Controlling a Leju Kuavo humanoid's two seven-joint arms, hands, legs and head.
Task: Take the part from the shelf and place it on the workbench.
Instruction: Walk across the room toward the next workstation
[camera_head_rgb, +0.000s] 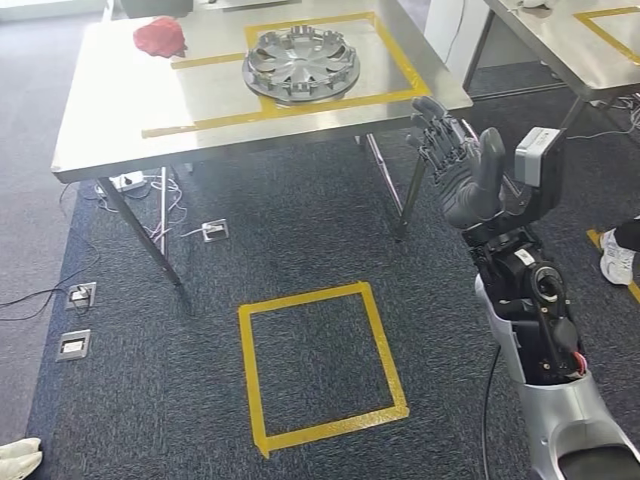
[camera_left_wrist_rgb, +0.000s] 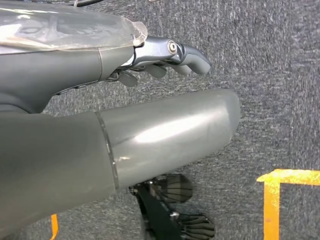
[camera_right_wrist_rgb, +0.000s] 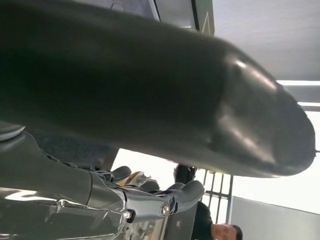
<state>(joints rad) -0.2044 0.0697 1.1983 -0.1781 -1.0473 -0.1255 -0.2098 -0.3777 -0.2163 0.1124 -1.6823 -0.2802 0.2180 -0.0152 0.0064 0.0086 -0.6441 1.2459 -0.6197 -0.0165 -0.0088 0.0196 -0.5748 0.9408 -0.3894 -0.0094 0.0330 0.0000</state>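
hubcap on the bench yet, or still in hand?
On the bench: the silver plastic hubcap lies flat inside the yellow tape outline on the steel workbench. The right hand holds nothing.

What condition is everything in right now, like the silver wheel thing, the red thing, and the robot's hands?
Hubcap: lying flat on the workbench, inside the yellow tape rectangle, nothing touching it.
Red cloth: crumpled on the workbench, apart from the hubcap.
Right hand: raised beside the workbench corner, fingers apart, holding nothing.
Left hand: over the carpet, holding nothing; fingers look loosely extended.
Yellow tape square: on the floor, nothing inside.
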